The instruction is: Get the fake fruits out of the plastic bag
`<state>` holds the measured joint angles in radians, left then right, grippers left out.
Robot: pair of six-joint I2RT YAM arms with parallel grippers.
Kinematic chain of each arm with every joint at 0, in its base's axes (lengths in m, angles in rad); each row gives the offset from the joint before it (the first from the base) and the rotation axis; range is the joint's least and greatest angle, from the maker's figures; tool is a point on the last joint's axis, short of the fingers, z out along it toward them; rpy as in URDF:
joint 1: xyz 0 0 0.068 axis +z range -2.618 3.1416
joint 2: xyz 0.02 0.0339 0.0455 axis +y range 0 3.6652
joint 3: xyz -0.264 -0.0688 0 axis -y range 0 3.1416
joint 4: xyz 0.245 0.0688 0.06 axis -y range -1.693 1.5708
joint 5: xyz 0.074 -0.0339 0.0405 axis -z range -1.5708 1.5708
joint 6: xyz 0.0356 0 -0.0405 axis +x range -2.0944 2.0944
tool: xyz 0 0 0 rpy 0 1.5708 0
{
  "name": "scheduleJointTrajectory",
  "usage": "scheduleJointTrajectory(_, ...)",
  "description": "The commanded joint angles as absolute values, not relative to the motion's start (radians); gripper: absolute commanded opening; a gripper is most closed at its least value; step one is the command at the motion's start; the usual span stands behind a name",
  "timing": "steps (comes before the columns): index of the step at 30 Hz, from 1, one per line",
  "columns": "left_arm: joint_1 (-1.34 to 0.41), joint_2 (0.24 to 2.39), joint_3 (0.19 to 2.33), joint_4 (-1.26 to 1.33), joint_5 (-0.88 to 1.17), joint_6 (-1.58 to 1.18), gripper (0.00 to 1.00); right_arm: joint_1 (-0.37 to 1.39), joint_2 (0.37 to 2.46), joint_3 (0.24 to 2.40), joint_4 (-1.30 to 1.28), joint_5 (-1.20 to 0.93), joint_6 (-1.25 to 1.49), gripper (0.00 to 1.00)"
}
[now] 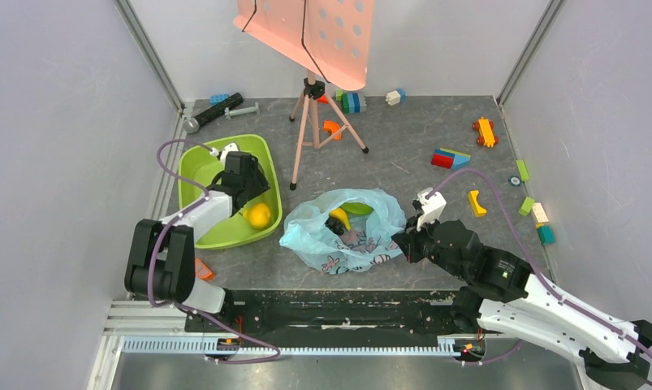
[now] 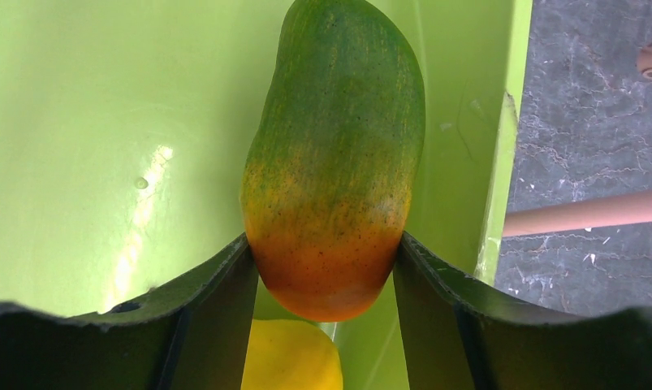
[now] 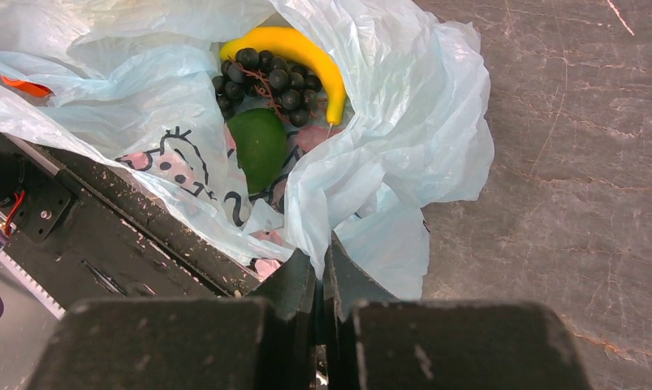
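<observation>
jaws: left clamped on a mango over the tub, right pinched on the bag

the left gripper (image 2: 326, 260) has its jaws part-way open around a green-to-orange mango (image 2: 334, 154), one finger pressed against each flank of its orange end. the right gripper (image 3: 322, 252) has its jaws fully together. in the right wrist view a fold of the plastic bag (image 3: 403, 122) runs down into the tips, so it appears to pinch the bag's rim.

in the top view the left gripper sits left of centre, inside the lime-green tub (image 1: 225, 237). a yellow round fruit (image 1: 260, 214) lies in the tub's lower right corner, just beside the gripper. whether the mango touches the tub floor i cannot tell.

the bag lies at the centre of the table (image 1: 403, 162), its mouth open upward. inside it a banana (image 3: 306, 49), a bunch of dark grapes (image 3: 265, 77) and a green fruit (image 3: 261, 146) lie touching one another.

the step in hand looks like dropping the mango into the tub while the right arm holds the bag's mouth open. at least three fruits are left in the bag.

next, the left jaws need to widen enough for the mango to fall clear of the yellow fruit. the arm must then rise over the tub wall and cross to the bag mouth. the right pinch should hold, so the film does not fold over the fruits. the banana, lying uppermost, looks the easiest pick.
</observation>
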<state>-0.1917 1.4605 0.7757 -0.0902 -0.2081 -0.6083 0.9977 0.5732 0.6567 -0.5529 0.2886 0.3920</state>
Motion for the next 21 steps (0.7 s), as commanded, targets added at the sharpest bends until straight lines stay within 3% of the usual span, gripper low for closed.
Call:
scheduleJointTrajectory(1,-0.189,1.499,0.83,-0.011,-0.219,-0.633,0.64,0.999,0.565,0.655,-0.53,0.292,0.388,0.0)
scheduleJointTrajectory(14,-0.189,1.58,0.865,-0.042,-0.2,-0.626,0.79,0.999,0.552,0.655,-0.537,0.293,0.395,0.0)
scheduleJointTrajectory(21,-0.189,1.479,0.884,-0.101,-0.209,-0.622,0.88,0.999,0.544,0.652,-0.534,0.299,0.399,0.0)
